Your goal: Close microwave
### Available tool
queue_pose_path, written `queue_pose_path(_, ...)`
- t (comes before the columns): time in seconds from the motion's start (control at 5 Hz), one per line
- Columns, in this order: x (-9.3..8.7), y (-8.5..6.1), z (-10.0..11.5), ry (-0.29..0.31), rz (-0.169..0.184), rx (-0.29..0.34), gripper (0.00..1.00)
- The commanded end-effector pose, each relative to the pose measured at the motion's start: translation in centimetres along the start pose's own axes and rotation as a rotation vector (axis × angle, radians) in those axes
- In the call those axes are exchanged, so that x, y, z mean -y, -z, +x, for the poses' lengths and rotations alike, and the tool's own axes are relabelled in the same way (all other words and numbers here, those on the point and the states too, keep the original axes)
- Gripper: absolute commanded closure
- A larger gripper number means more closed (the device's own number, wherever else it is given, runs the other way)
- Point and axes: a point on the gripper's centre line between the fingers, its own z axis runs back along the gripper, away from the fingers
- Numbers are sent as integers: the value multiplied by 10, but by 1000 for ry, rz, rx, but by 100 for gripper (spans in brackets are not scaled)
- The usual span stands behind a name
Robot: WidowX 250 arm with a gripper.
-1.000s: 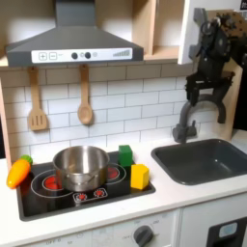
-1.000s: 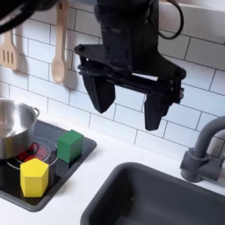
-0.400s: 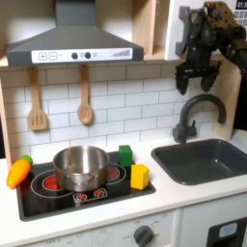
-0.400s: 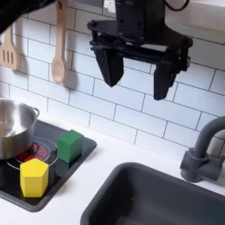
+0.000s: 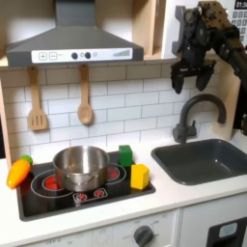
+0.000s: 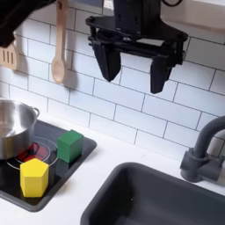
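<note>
Since a second ago the arm has stayed at about the same height above the faucet, and over the last moments it has shifted slightly toward the first exterior view's left. The microwave door has also moved toward the left; nothing else in the scene has moved.

By size, the white tabletop (image 5: pixel 169 198) comes first, carrying the black stovetop (image 5: pixel 82 188) at the first exterior view's left and the dark grey sink (image 5: pixel 207 159) at its right. Above the stove hangs a grey range hood (image 5: pixel 72 39). The microwave (image 5: pixel 178 27) shows as a white edge high up in the first exterior view, behind the arm; whether its door stands open or shut cannot be told.

The end effector (image 6: pixel 134 67) hangs in front of the tiles with its two black fingers (image 6: pixel 159 74) spread wide apart, pointing down, holding nothing and touching nothing. It sits above the grey faucet (image 5: pixel 193 111).

On the stove stands a metal pot (image 5: pixel 81 166), with a green block (image 6: pixel 69 145) and a yellow block (image 6: pixel 34 177) beside it, and a toy carrot (image 5: pixel 18 172) at its left edge in the first exterior view. A wooden spatula (image 5: pixel 37 101) and wooden spoon (image 5: pixel 85 96) hang on the wall.
</note>
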Motion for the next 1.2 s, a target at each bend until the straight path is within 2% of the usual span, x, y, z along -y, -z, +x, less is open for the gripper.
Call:
queue_pose_path(0.0,2,-1,18,-15,-7,18,0)
queue_pose_path(1.0,-2,7,45,-23,-10,13,0)
